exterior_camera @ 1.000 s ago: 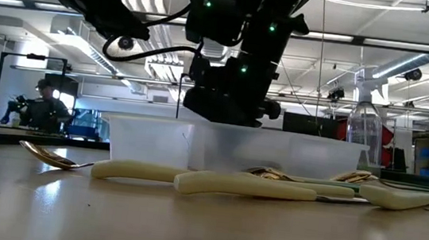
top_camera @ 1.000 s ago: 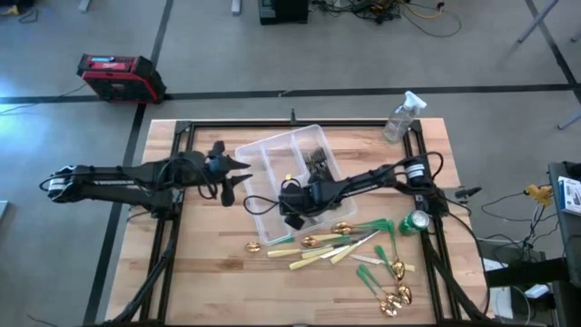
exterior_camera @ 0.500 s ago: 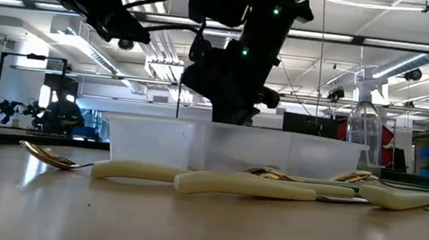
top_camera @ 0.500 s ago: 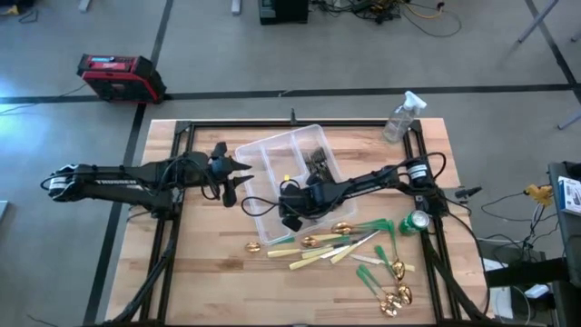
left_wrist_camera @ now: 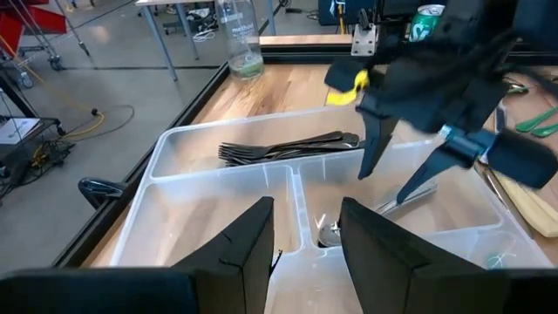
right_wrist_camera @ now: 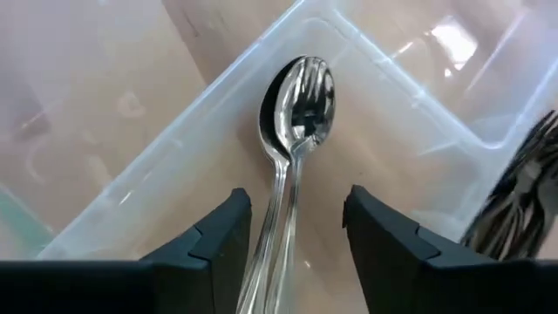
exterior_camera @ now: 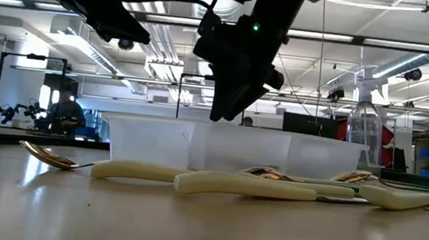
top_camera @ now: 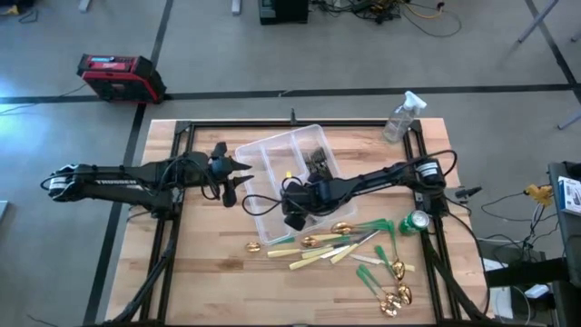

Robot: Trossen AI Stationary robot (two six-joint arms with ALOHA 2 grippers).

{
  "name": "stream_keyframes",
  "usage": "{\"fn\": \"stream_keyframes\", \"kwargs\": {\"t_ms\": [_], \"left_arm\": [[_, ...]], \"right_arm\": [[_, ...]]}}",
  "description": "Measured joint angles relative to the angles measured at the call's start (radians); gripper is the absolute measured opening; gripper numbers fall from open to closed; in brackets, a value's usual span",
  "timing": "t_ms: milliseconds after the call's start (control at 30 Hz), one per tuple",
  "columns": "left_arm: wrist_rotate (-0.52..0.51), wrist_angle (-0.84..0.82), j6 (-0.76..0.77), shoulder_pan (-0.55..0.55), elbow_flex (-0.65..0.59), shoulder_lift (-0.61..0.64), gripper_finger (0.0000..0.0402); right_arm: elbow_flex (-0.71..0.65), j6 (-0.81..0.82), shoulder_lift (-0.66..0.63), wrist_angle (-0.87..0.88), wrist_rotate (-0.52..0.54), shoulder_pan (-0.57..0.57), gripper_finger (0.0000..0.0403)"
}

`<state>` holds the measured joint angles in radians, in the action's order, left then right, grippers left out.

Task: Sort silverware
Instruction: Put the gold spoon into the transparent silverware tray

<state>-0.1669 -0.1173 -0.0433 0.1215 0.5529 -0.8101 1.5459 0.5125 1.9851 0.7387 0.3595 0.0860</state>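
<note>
Your right gripper (right_wrist_camera: 292, 231) hangs over tray (top_camera: 259, 150), fingers apart, nothing held. Silver spoons (right_wrist_camera: 295, 122) lie loose below it in middle compartment; forks (left_wrist_camera: 288, 148) in next one, so each kind stays separate. Left gripper (top_camera: 238, 171) waits beside tray, fingers parted, empty. Rest of cutlery (top_camera: 349, 250) on table in front of tray, not yet sorted.

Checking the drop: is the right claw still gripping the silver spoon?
No. The right claw stands open above the silver spoons, which lie loose on the tray floor.
</note>
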Motion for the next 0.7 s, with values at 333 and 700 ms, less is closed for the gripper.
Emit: {"fn": "stream_keyframes", "kwargs": {"t_ms": [333,700], "left_arm": [[0.019,0.001,0.021,-0.001,0.0,0.001,0.0119],[0.073,-0.003,0.024,-0.003,-0.001,-0.003,0.0119]], "right_arm": [[-0.005,-0.196,0.016,0.007,-0.148,-0.074,0.0099],[-0.003,-0.27,-0.068,0.132,-0.158,-0.008,0.0034]]}}
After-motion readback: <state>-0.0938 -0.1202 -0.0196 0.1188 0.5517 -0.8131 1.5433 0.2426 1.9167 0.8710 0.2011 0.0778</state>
